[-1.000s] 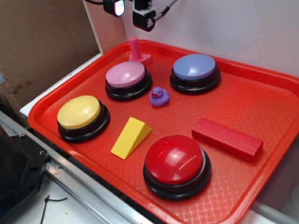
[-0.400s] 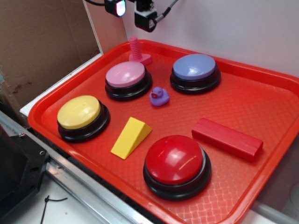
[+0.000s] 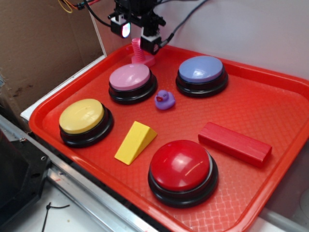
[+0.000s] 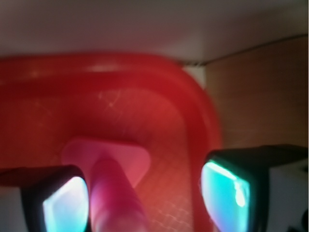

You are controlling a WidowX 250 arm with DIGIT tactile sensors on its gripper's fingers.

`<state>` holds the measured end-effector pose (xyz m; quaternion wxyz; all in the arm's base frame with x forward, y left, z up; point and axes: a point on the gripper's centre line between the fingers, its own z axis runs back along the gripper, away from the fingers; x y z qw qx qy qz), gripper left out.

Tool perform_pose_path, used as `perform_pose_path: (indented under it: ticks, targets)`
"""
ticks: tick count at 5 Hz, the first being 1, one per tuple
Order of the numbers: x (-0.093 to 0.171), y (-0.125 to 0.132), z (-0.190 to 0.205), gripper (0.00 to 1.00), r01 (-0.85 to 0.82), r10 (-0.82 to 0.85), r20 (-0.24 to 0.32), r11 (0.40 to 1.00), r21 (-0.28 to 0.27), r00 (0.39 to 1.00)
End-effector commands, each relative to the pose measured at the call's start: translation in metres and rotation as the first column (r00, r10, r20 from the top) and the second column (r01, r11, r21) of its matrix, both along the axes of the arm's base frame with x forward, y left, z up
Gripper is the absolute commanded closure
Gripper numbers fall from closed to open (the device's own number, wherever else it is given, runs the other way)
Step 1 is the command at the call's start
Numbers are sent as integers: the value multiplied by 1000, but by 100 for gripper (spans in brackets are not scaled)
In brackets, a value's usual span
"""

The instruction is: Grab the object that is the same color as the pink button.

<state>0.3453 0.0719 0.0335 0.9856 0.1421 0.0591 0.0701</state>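
Note:
The object, a small pink bolt (image 3: pixel 139 53), stands upright at the tray's far corner, just behind the pink button (image 3: pixel 129 76). My gripper (image 3: pixel 136 37) is open and low over it, one finger on each side of the ribbed post. In the wrist view the bolt's post (image 4: pixel 116 193) rises close beside the left finger pad (image 4: pixel 65 205), with a wide gap to the right pad (image 4: pixel 227 195). The bolt's flat base (image 4: pixel 130 157) rests on the tray floor. Neither pad visibly presses on it.
The red tray (image 3: pixel 270 77) also holds a lavender-blue button (image 3: pixel 201 69), purple duck (image 3: pixel 164 99), yellow button (image 3: pixel 82 116), yellow wedge (image 3: pixel 135 141), red button (image 3: pixel 180 165) and red block (image 3: pixel 234 143). A cardboard wall (image 3: pixel 43 43) stands left; the tray's corner rim (image 4: pixel 200 121) lies close.
The gripper has come down from above the tray's far corner and now straddles the pink bolt. The bolt has shifted slightly; nothing else on the tray has moved.

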Motion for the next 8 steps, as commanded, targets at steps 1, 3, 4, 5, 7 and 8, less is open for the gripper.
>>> perform_pose_path:
  ticks: [1, 3, 4, 5, 7, 8]
  targets:
    - [7, 9, 6, 100, -67, 67, 4, 997, -28, 998]
    - [6, 0, 62, 100, -100, 110, 135, 992, -75, 985]
    - [-9, -22, 112, 100, -219, 244, 270, 968, -121, 931]
    - [-46, -54, 161, 100, -188, 259, 347, 956, -225, 901]
    - [-70, -73, 246, 100, -33, 128, 365, 966, -255, 922]
    - [-70, -73, 239, 100, -53, 124, 391, 981, -189, 912]
